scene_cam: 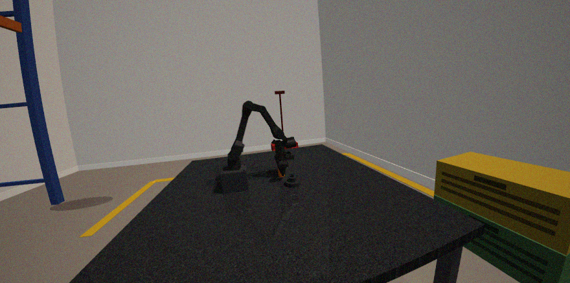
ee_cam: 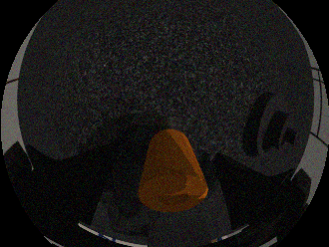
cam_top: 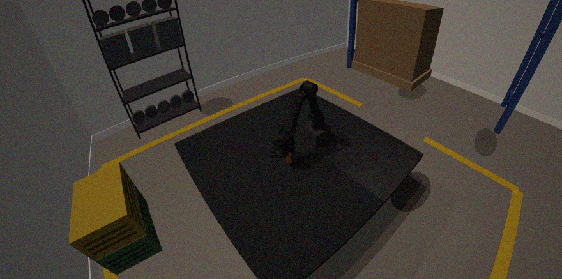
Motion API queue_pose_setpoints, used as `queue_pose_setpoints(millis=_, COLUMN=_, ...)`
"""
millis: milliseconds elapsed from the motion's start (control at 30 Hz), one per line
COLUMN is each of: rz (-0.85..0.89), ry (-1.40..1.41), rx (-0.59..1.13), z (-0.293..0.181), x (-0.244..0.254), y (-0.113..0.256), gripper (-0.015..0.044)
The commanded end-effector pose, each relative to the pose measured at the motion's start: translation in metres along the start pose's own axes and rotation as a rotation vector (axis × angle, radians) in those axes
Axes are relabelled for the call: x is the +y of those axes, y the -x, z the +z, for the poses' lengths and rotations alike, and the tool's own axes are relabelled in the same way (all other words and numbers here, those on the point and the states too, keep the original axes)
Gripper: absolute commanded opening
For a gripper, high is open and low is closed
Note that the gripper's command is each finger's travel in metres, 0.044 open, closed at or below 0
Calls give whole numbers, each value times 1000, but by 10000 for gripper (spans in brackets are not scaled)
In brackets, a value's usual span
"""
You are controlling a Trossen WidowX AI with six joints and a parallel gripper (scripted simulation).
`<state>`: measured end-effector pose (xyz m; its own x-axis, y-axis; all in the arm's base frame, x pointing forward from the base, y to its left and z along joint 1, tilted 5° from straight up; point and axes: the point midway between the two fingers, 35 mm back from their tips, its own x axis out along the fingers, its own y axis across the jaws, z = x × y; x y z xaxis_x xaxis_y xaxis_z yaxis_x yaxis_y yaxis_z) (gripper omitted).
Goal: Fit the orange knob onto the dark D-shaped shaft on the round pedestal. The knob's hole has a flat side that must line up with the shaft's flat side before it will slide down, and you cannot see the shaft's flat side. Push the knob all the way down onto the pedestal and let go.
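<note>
The orange knob [cam_top: 288,158] [scene_cam: 280,175] [ee_cam: 171,171] is on the dark table top and looks upright, though the wrist view sees it steeply from one side. My gripper [scene_cam: 282,170] [ee_cam: 168,153] is low over the table and open, with a dark finger on each side of the knob in the wrist view. Nothing is gripped. The round pedestal [scene_cam: 291,182] [ee_cam: 255,126] with its dark shaft [ee_cam: 289,135] stands close beside the knob, to the right in the wrist view, and bears no knob. The arm partly hides the knob in the top and exterior views. The shaft's flat side cannot be made out.
The dark table [cam_top: 275,214] [scene_cam: 255,232] carries the arm's base [scene_cam: 232,180]. Beyond the table are a shelf rack [cam_top: 157,85], a large brown box [cam_top: 387,37] and stacked yellow and green crates [cam_top: 100,210] [scene_cam: 499,185].
</note>
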<state>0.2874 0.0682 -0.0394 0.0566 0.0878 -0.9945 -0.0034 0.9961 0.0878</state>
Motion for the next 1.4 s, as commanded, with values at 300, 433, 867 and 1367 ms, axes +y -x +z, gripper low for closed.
queue_pose_setpoints(millis=300, rz=-4, ry=-6, rx=9, z=-3, x=-1, y=-8, gripper=230)
queue_pose_setpoints(millis=433, rz=-4, ry=-6, rx=9, z=-3, x=-1, y=-8, gripper=164)
queue_pose_setpoints(millis=867, rz=-4, ry=-6, rx=7, z=8, x=5, y=40, gripper=0)
queue_pose_setpoints(millis=1367, rz=-4, ry=-6, rx=7, z=4, x=10, y=133, gripper=0)
